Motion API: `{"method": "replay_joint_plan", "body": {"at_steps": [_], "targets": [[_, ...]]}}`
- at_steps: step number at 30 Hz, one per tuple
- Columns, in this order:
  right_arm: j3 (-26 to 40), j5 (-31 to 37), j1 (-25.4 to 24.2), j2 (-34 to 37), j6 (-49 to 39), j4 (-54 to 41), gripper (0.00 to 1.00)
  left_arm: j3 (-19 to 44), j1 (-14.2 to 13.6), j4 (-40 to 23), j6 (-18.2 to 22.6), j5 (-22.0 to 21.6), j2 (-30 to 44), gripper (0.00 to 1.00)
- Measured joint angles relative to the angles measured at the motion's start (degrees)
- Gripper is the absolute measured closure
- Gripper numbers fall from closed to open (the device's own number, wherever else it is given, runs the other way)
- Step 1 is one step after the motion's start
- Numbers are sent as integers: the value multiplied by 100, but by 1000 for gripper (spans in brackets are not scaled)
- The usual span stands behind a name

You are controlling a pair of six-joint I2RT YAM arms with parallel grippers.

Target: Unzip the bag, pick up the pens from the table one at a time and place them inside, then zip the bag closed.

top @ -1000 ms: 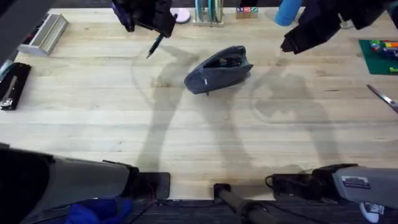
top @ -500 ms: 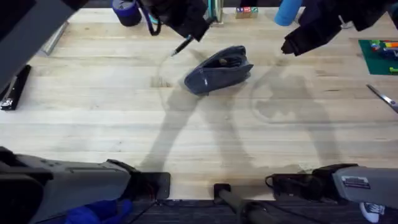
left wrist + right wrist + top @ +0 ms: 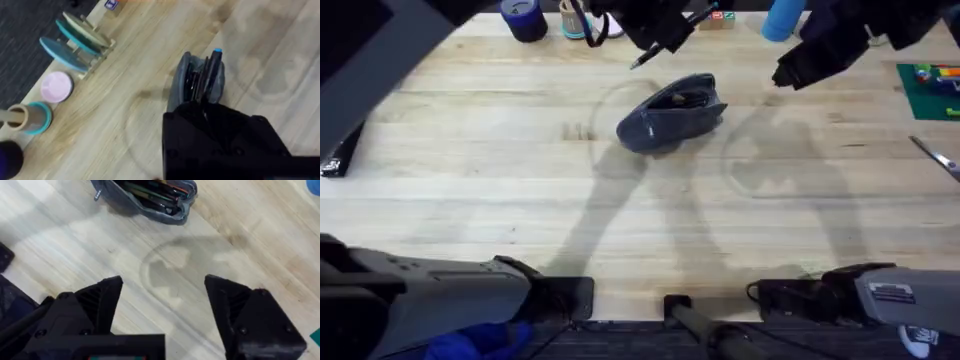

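Note:
The grey-blue bag point(image 3: 672, 112) lies on the table point(image 3: 520, 190) at the back middle, its zipper open, with several pens point(image 3: 155, 191) inside it. My left gripper point(image 3: 665, 32) hangs just behind the bag, shut on a thin black pen point(image 3: 645, 58) that slants down toward the bag's far-left side. In the left wrist view this pen point(image 3: 212, 67), with its blue tip, lies over the open bag point(image 3: 197, 82). Raised to the right of the bag, my right gripper point(image 3: 786, 70) is open and holds nothing; its fingers point(image 3: 102, 300) stand wide apart over bare wood.
Along the back edge stand a dark blue cup point(image 3: 523, 18), a rack of teal discs point(image 3: 75, 42) and a blue cylinder point(image 3: 782, 18). A green mat point(image 3: 928, 90) and silver scissors point(image 3: 938, 158) lie at the right. A black stapler point(image 3: 340, 155) sits at the left edge.
My left gripper has carried the pen rightward along the back of the table, from the back left to just behind the bag. The right arm and the bag have not moved.

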Motion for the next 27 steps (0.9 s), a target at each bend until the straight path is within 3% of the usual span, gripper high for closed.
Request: {"method": "replay_joint_plan", "body": {"at_steps": [14, 27], "targets": [[0, 0, 0, 0, 1, 0, 5, 0, -159, 146, 6, 231, 68, 960], [0, 0, 0, 0, 0, 0, 5, 0, -181, 320, 8, 246, 876, 960]]}}
